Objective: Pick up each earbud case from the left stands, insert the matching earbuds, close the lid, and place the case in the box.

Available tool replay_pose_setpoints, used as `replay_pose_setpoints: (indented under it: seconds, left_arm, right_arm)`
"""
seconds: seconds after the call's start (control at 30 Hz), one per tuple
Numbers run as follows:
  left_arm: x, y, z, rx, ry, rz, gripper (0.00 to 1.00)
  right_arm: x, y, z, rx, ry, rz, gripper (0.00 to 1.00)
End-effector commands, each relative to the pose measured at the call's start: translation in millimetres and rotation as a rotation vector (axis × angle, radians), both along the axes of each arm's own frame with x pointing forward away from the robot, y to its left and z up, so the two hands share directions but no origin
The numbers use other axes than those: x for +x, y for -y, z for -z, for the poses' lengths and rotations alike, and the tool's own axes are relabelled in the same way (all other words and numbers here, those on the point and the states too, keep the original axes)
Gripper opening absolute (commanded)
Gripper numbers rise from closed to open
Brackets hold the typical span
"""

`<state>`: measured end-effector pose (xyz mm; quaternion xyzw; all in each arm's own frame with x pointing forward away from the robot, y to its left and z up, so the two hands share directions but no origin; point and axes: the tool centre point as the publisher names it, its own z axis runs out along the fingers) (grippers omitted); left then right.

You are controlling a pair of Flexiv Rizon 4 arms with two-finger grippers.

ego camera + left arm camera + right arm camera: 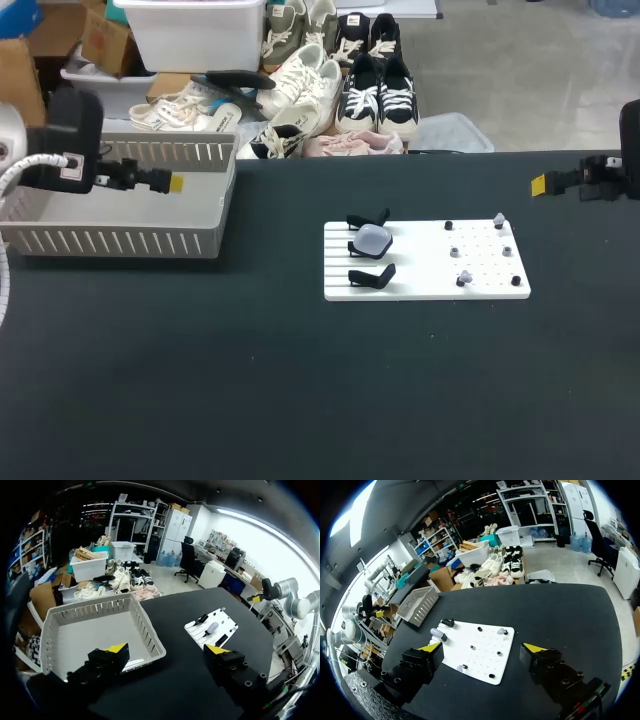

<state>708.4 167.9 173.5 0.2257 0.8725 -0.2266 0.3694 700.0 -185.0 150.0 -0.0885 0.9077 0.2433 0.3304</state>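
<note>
1. A single pale, see-through earbud case [373,238] with a rounded shape sits on the middle one of three black stands [371,276]. The other two stands are bare.
2. The stands line the left side of a white board [427,260], which lies flat near the middle of the black bench [300,400], closer to its far edge.
3. Small dark pegs [453,251] dot the board's right side. A few carry tiny pale pieces [499,219], too small to make out.
4. The left hand [172,184] hangs over a grey slatted basket [120,210] at the bench's far left corner.
5. From the left wrist, the left hand [167,650] has its yellow-tipped fingers [118,648] spread wide, gripping nothing. The basket [100,630] lies ahead of and below one finger, and the board [227,622] lies further out on the dark surface.
6. The right hand [540,184] is held above the bench near its far right corner, well apart from the board.
7. From the right wrist, the right hand [481,648] is likewise spread wide and empty, with the board [477,652] on the bench ahead of and between its fingers [534,647]. The case [438,633] shows at the board's far side, towards the basket [417,605].
</note>
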Motion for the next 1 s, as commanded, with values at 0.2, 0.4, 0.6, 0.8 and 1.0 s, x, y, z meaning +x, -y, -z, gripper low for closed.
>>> replay_pose_setpoints:
  seconds: [0.2, 0.4, 0.6, 0.8, 1.0]
  left_arm:
    - [19.5, 13, 4.0, -0.103, 0.123, 0.252, 1.0]
    - [23.3, 32, 2.4, -0.112, 0.149, 0.392, 1.0]
    - [25.8, 54, 0.8, -0.104, 0.165, 0.538, 1.0]
    - [24.9, 82, 11.2, -0.07, 0.191, 0.673, 1.0]
    - [26.3, 107, 21.8, -0.053, 0.208, 0.761, 1.0]
  right_arm:
    - [0.0, 0, 0, 0.0, 0.0, 0.0, 1.0]
    - [0.0, 0, 0, 0.0, 0.0, 0.0, 1.0]
    - [0.0, 0, 0, 0.0, 0.0, 0.0, 1.0]
    - [0.0, 0, 0, 0.0, 0.0, 0.0, 1.0]
    - [0.0, 0, 0, 0.0, 0.0, 0.0, 1.0]
